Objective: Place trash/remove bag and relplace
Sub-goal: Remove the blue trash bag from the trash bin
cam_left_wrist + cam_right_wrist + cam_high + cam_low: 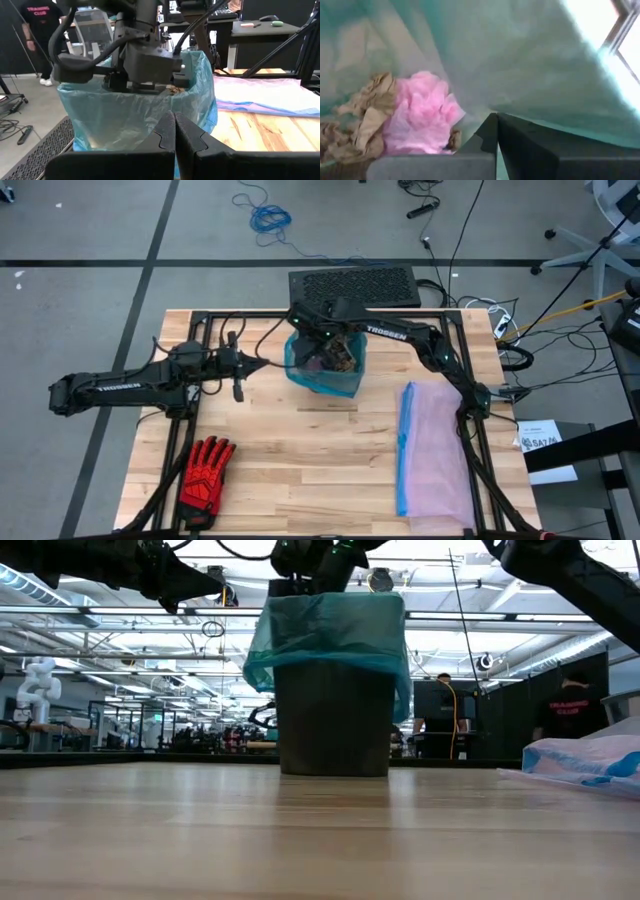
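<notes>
Two arms: you have both over the wooden table, one on each side.
Right gripper: you put it down inside the bin, at the top of the bag. Its fingers are pressed together with nothing between them.
Left gripper: you hold it in the air just beside the bin, on the left side. Its fingers are pressed together too, and they pinch nothing.
Bag: the thin teal-green bag lines the dark bin. Its top edge folds over the rim and hangs down the outside. The bin stands up straight near the back middle of the table.
Trash: it sits inside the bag. You can see crumpled brown paper lumps and a pink piece touching them, right in front of the right gripper.
Lilac bag: it lies flat on the right part of the table, with a blue strip along its left edge. It is well apart from the bin.
Glove: the red-and-black glove lies near the front left corner of the table.
Room: a person in a dark shirt stands behind the table.
</notes>
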`<state>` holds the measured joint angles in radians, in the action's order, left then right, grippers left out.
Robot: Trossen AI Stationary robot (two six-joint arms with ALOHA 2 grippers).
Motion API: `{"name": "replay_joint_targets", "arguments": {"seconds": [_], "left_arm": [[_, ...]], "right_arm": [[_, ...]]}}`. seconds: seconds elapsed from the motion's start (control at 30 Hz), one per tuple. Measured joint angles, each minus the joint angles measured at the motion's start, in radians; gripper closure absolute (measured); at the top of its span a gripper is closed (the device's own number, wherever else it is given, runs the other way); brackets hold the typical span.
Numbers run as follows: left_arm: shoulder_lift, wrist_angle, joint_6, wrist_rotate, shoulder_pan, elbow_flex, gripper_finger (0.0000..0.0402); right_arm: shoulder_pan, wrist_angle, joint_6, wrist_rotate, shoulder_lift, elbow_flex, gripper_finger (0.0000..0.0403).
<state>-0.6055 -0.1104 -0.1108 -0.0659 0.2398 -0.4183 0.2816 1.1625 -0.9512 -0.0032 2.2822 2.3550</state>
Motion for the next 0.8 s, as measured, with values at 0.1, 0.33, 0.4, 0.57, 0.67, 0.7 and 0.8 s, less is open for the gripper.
{"name": "replay_joint_targets", "arguments": {"seconds": [0.1, 0.33, 0.4, 0.57, 0.67, 0.7, 0.8], "left_arm": [[0.000, 0.000, 0.000, 0.000, 0.000, 0.000, 0.0402], [0.000, 0.008, 0.000, 0.000, 0.000, 0.000, 0.0402], [0.006, 0.019, 0.000, 0.000, 0.000, 0.000, 0.0402], [0.027, 0.030, 0.000, 0.000, 0.000, 0.000, 0.0402], [0.039, 0.039, 0.000, 0.000, 0.000, 0.000, 0.0402], [0.043, 0.042, 0.000, 0.000, 0.000, 0.000, 0.0402], [0.054, 0.046, 0.000, 0.000, 0.000, 0.000, 0.0402]], "right_arm": [[-0.010, -0.007, -0.003, 0.004, -0.013, 0.000, 0.0403], [0.001, 0.078, -0.057, 0.048, -0.083, 0.001, 0.0403], [0.014, 0.129, -0.008, 0.047, -0.087, 0.002, 0.0403], [0.029, 0.236, 0.062, 0.023, -0.078, -0.049, 0.0403], [0.025, 0.215, 0.045, 0.023, -0.075, -0.096, 0.0403], [0.025, 0.199, 0.039, 0.022, -0.075, -0.112, 0.0403], [0.030, 0.157, 0.023, 0.004, -0.075, -0.158, 0.0403]]}}
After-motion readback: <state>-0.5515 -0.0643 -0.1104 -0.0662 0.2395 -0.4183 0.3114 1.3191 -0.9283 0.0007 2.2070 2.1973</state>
